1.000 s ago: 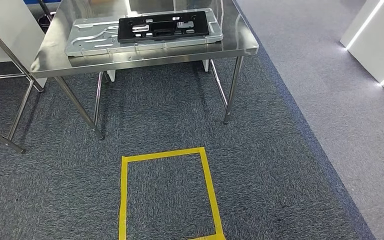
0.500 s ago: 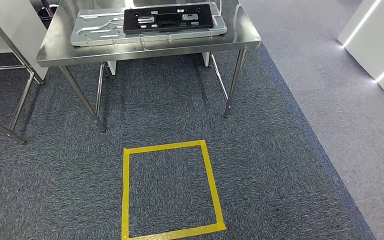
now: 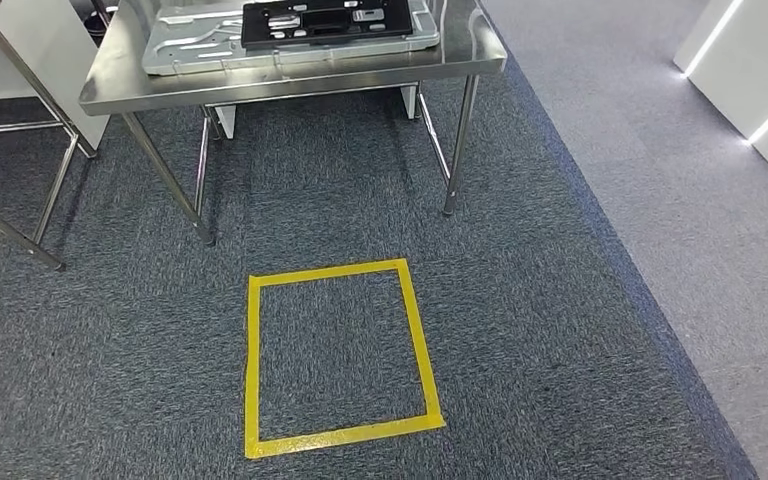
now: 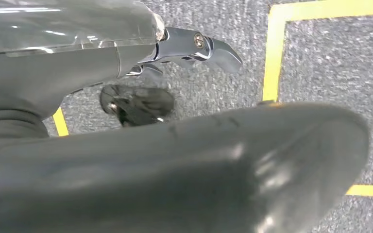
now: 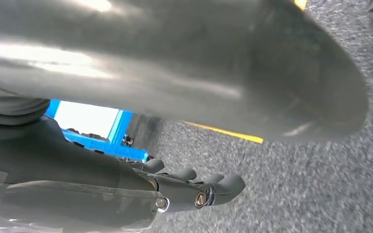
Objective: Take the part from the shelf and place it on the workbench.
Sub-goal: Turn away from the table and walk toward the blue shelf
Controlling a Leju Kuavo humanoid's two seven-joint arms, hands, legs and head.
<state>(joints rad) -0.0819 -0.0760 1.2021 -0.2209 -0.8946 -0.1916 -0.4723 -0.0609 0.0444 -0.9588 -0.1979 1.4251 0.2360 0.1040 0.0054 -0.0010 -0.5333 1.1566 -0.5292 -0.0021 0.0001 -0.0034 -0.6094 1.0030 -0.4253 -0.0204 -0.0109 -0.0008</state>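
grey carpet (image 3: 580, 330) with a yellow tape square (image 3: 335, 355) lies under both hanging hands; ahead of them the steel workbench (image 3: 290, 75) carries a metal tray (image 3: 200, 50) with the black part (image 3: 325, 22) in it (lying flat); left hand (image 4: 175, 63) and right hand (image 5: 194, 189) hold nothing, fingers apart.

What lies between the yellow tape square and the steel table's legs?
Bare grey carpet only, seen in the head view, between the tape square and the table.

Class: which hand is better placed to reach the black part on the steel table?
Left, marginally: the black part lies left of centre on the table. Left hand and right hand both hang empty.
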